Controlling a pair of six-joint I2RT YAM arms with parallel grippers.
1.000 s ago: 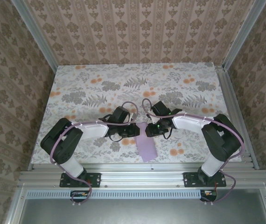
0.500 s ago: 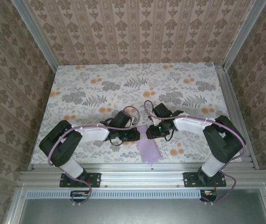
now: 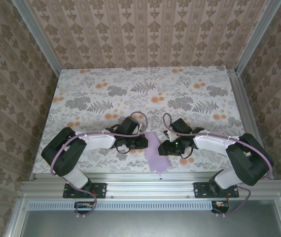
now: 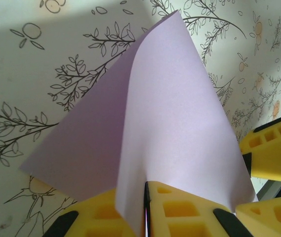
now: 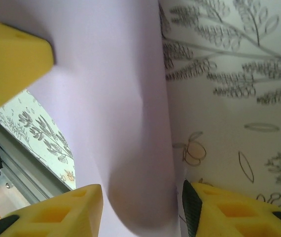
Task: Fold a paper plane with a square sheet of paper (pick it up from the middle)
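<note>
The paper plane is a pale lilac sheet loosely folded into a long strip, not yet a dart. It lies near the table's front edge between both grippers, its wider end toward the rail. My left gripper is shut on it. In the left wrist view the yellow fingers pinch the fold of the paper plane, whose two flaps spread toward a far tip. My right gripper stands open on the other side. In the right wrist view the paper plane bulges loosely between the spread fingers of the right gripper.
The tabletop carries a grey-and-orange floral print with free room behind the grippers. An aluminium rail runs just in front of the paper. Patterned walls close in the left, right and back sides.
My right gripper has opened and let go of the paper, and its arm has swung nearer and to the right. The left gripper still holds the paper, which now lies lower and wider.
</note>
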